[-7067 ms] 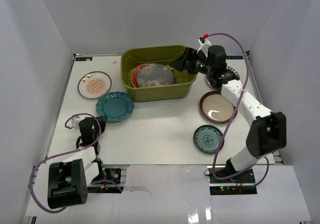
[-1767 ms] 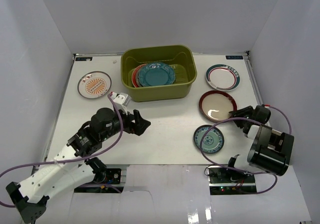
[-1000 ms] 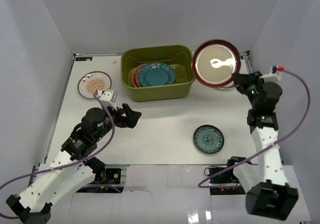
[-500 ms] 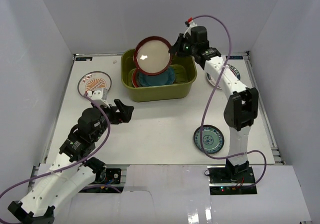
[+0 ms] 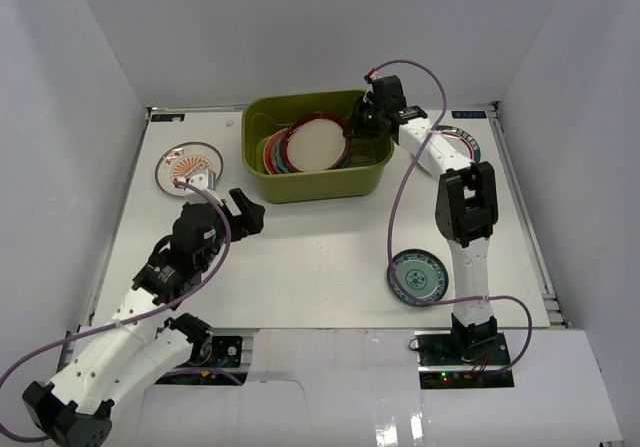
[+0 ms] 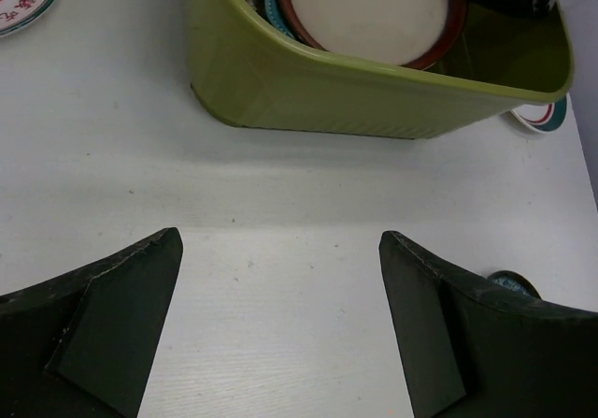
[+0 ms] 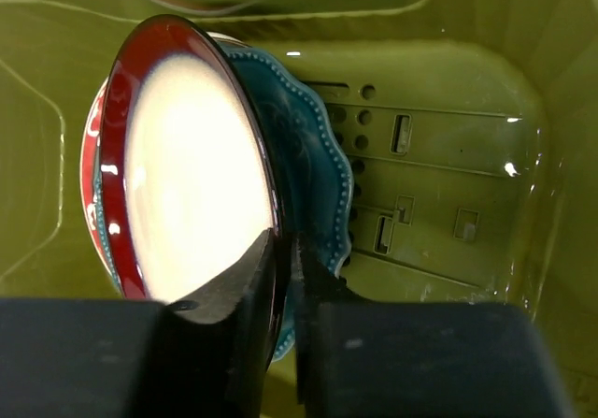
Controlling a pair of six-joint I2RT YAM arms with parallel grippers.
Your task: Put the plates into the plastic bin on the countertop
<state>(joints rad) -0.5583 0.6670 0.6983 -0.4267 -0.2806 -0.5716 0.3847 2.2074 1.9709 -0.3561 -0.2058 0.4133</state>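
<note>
The olive-green plastic bin (image 5: 300, 189) stands at the back of the white countertop (image 5: 320, 247). Inside it my right gripper (image 5: 360, 125) is shut on the rim of the maroon-rimmed cream plate (image 5: 315, 145), which tilts over the stacked plates. In the right wrist view the fingers pinch that plate (image 7: 192, 194) at its edge (image 7: 285, 242), in front of the teal scalloped plate (image 7: 318, 156). My left gripper (image 5: 246, 213) hovers open and empty over the counter, in front of the bin (image 6: 355, 100).
An orange sunburst plate (image 5: 178, 164) lies back left, just beyond the left arm. A small teal plate (image 5: 418, 275) lies front right. A red-teal ringed white plate (image 5: 458, 147) lies right of the bin, partly under the right arm. White walls enclose the counter.
The right gripper has lowered the maroon-rimmed plate from above the bin's rim down onto the stack inside. The left arm has risen and moved sideways, jaws now wide.
</note>
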